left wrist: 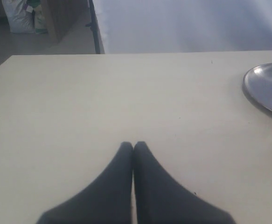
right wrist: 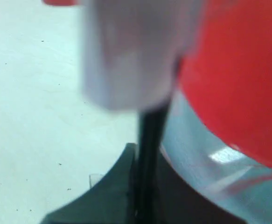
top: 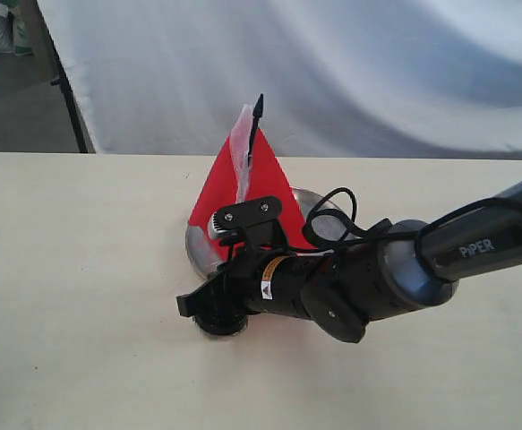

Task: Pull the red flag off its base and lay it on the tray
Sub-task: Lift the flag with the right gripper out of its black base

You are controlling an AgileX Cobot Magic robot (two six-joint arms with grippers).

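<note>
The red flag stands upright, its pointed black pole tip up and a whitish strip along the pole. Its foot is in the small black base on the table, just in front of the silver tray. My right gripper reaches in from the right, low over the base. Close up, the right gripper is shut on the black pole, with the red cloth and the tray beyond. My left gripper is shut and empty over bare table, the tray off to one side.
The beige table runs wide to the left and front of the flag. A white cloth hangs behind the table's far edge. A dark stand leg shows at the back left.
</note>
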